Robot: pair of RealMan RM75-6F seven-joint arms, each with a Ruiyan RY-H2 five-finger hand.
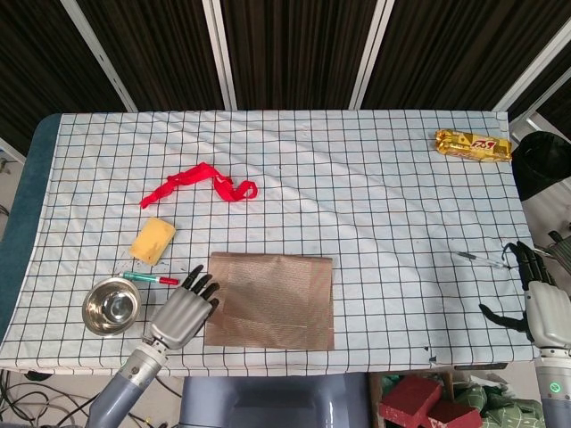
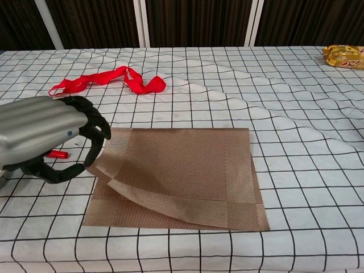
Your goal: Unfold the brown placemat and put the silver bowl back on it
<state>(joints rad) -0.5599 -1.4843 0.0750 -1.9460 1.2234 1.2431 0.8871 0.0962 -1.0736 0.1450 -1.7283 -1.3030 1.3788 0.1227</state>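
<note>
Brown placemat (image 1: pixel 270 300) (image 2: pixel 181 169) lies folded double at lower centre of the head view, on the checked tablecloth (image 1: pixel 357 205) (image 2: pixel 296 142). Its top layer is lifted at the left edge: in the chest view the left corner curls up off the lower layer, pinched in the fingertips (image 2: pixel 95 149) of the left hand (image 1: pixel 182 311) (image 2: pixel 42 136). So left hand is holding the placemat's upper layer; rest of the mat is flat.

Silver bowl (image 1: pixel 111 305) sits upright at lower left of head view, just left of the left hand, apart from the mat; not seen in chest view.

Right hand (image 1: pixel 542 299) is at the right edge of head view, off the table's side, well apart from the mat, fingers spread w/ nothing in them.

Other items: green-and-red marker (image 1: pixel 149 279) just above the bowl, yellow sponge (image 1: pixel 153 241) above that, red ribbon (image 1: pixel 200 184) (image 2: pixel 108 79) in upper left area, gold snack pack (image 1: pixel 473 144) (image 2: pixel 343 56) at upper right, a pen (image 1: pixel 480 259) near the right edge.
</note>
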